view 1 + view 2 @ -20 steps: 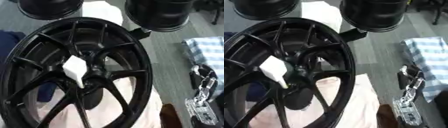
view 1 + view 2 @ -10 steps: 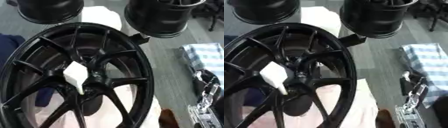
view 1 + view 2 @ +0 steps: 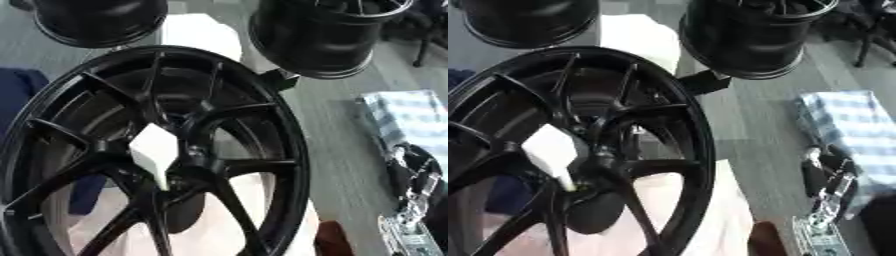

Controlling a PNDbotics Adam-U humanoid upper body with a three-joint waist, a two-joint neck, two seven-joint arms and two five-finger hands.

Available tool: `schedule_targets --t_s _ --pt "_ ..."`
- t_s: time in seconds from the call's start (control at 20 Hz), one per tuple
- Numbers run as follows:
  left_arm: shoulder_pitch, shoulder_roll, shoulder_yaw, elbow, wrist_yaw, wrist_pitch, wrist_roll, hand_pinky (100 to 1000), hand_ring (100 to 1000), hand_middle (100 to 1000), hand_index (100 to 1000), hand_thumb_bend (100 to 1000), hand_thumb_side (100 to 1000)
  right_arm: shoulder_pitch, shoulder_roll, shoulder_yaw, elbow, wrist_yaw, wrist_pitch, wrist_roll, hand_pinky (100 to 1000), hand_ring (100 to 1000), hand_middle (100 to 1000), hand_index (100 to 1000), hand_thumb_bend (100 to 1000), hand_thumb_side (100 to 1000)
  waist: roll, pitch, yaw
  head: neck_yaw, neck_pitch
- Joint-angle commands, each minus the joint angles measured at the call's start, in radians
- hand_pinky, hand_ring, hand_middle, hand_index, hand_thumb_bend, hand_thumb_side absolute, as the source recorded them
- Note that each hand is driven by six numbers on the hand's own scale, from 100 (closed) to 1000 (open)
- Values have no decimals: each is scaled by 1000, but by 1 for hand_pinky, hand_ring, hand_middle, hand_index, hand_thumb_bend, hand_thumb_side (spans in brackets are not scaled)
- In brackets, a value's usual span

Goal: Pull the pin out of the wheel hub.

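A large black spoked wheel hub (image 3: 293,150) stands tilted and fills the left and middle of both views. A white blocky pin (image 3: 156,150) sticks out of its centre, its narrow end running down into the hole. My right hand (image 3: 416,195), black and silver, rests open at the lower right with fingers up, well apart from the wheel. Nothing touches the pin. My left hand shows in neither view.
Two more black wheels (image 3: 101,20) (image 3: 328,35) lie at the far edge with a white cloth (image 3: 201,32) between them. A blue checked cloth (image 3: 846,120) lies at the right. A pale cloth (image 3: 271,225) is under the hub, a dark blue thing (image 3: 17,95) at its left.
The whole picture has shifted slightly, so the camera moved. The pin stays in the hub and my right hand stays at the lower right.
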Motion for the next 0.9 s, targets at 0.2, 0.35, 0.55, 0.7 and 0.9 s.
schedule_targets --t_s 0.2,0.35,0.55,0.7,0.9 --pt "23 -118 25 -79 94 -90 94 674 680 617 792 218 981 -4 -15 -2 -19 -2 -1 1 689 685 570 719 160 395 1 -19 8 -8 -7" --pt "35 -139 24 -83 140 -136 140 660 652 586 770 202 966 -2 -16 1 -19 2 1 4 689 685 571 719 161 395 0 -20 12 -9 -7" --pt "50 -135 1 -57 203 -199 203 652 636 571 758 186 964 -2 -14 3 -21 4 3 6 689 685 571 719 162 395 0 -19 11 -9 -7" --pt "56 -126 -20 -19 252 -247 252 651 632 568 754 179 963 -3 -13 3 -21 4 2 5 689 685 571 719 162 395 1 -18 9 -8 -6" --pt "61 -111 -60 22 319 -297 319 649 628 565 751 168 963 -6 -13 3 -20 3 1 6 689 685 571 720 163 395 3 -19 6 -6 -5"
